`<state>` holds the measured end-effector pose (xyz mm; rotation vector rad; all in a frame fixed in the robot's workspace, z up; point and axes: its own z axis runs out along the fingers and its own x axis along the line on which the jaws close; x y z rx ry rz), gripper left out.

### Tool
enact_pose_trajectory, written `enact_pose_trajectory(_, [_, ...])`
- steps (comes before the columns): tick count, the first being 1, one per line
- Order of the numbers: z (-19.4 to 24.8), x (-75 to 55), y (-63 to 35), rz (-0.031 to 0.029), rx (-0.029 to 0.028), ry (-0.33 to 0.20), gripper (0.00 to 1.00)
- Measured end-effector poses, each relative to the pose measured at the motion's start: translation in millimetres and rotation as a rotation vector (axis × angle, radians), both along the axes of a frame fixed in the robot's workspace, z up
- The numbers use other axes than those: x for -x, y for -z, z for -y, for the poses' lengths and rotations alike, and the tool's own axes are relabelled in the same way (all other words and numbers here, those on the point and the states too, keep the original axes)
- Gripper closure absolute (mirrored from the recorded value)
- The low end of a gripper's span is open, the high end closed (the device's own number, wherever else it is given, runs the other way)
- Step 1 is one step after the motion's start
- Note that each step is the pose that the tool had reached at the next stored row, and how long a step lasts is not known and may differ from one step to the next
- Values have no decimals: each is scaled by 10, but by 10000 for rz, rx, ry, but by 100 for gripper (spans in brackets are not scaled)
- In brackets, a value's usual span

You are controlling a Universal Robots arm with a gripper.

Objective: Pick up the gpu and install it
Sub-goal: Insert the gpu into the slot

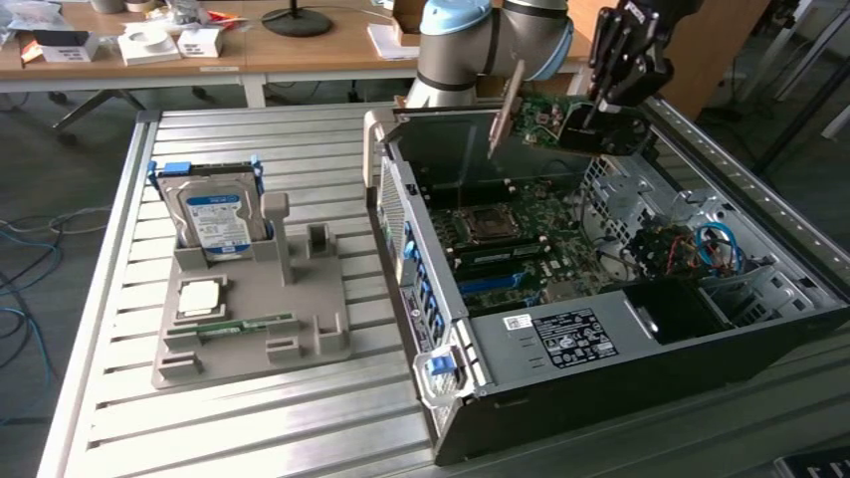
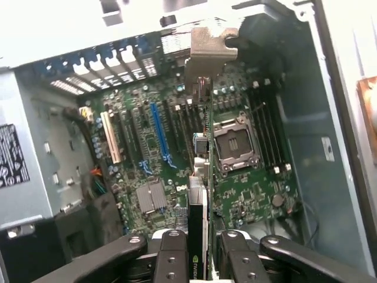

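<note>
Over the open computer case (image 1: 571, 344) and its motherboard (image 1: 525, 244), toward the far end, the gripper (image 1: 600, 127) has its jaws clamped on the gpu (image 1: 529, 115), which hangs edge-down in the air. If the card tilts, it could miss the blue slot (image 2: 159, 132) or catch its bracket on the case wall. Its connector edge is hard to make out.

- The computer case (image 1: 691, 319) is matt dark grey painted metal outside and dull bare sheet metal inside
- Above the case, the gpu (image 1: 538, 115) is a green circuit board with a faint sheen; its end bracket (image 2: 209, 44) is pale smooth metal
- The gripper (image 2: 203, 250) has black, slightly glossy fingers (image 2: 172, 253)
- Beside the case, the holder (image 1: 253, 344) is matt grey plastic
- The hard drive (image 1: 213, 214) in it is bright metal with a glossy blue label
- Under the case, the table (image 1: 266, 423) is ribbed silvery metal with a satin finish
- Behind the case, the desk (image 1: 332, 50) is smooth light wood
</note>
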<state>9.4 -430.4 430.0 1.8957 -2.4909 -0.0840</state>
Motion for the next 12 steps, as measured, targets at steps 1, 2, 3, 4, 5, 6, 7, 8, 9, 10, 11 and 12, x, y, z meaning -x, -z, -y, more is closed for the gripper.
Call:
enact_pose_trajectory(1, [0,0,4,0,0,-196,74])
enact_pose_trajectory(2, [0,0,8,0,0,-377,74])
enact_pose_trajectory(3, [0,0,11,0,-1,-557,74])
enact_pose_trajectory(4, [0,0,14,0,0,-735,74])
enact_pose_trajectory(5, [0,0,18,0,0,-916,74])
enact_pose_trajectory(6, [0,0,22,0,0,-1095,74])
enact_pose_trajectory(7, [0,0,25,0,0,-1286,74])
enact_pose_trajectory(8, [0,0,29,0,0,-1466,74])
enact_pose_trajectory(9, [0,0,33,0,0,-1646,74])
enact_pose_trajectory(10, [0,0,35,0,0,-1826,74])
enact_pose_trajectory(11, [0,0,37,0,1,-1978,74])
enact_pose_trajectory(12, [0,0,38,0,3,-2061,74])
